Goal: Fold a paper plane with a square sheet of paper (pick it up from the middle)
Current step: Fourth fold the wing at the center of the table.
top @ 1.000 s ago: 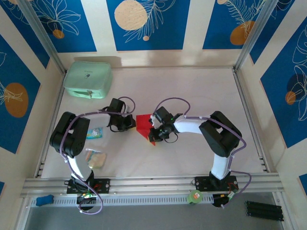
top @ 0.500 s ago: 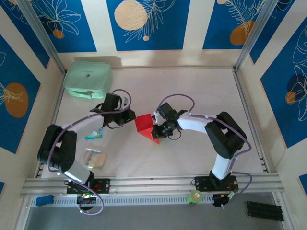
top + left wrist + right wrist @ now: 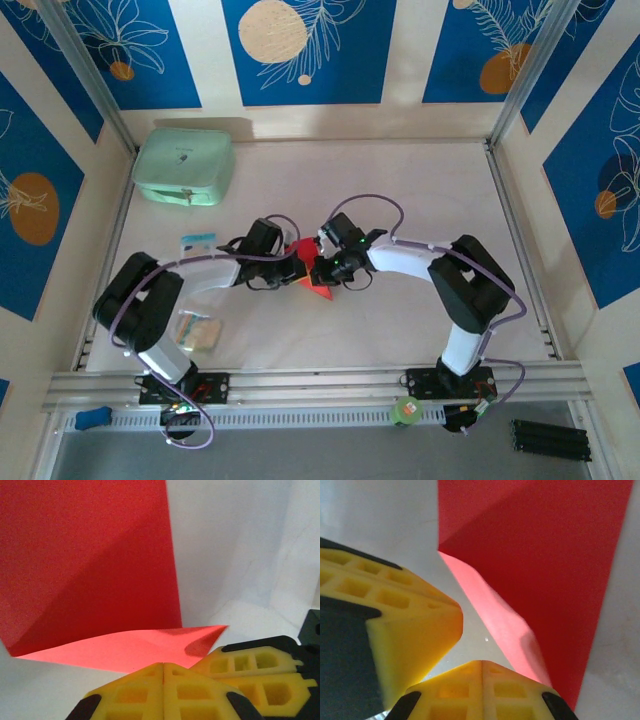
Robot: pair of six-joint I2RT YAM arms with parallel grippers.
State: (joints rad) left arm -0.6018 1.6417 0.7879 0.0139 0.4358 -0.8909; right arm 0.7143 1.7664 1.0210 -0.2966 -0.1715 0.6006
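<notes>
Origami underway: the red square sheet of paper (image 3: 90, 555), partly folded, lies just ahead of both grippers, its raised flap meeting their tips. The left gripper (image 3: 163, 672) and right gripper (image 3: 482, 670) are pressed together, apparently pinching that flap. Folding well likely means moving both evenly, then flattening the crease. No writing is legible.

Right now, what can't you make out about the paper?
Top view: creases of the paper, covered by left gripper and right gripper.
Left wrist: paper's outline, cut off top and left; whether left gripper pinches it, behind fingertips.
Right wrist: whether right gripper pinches it, likewise.
</notes>
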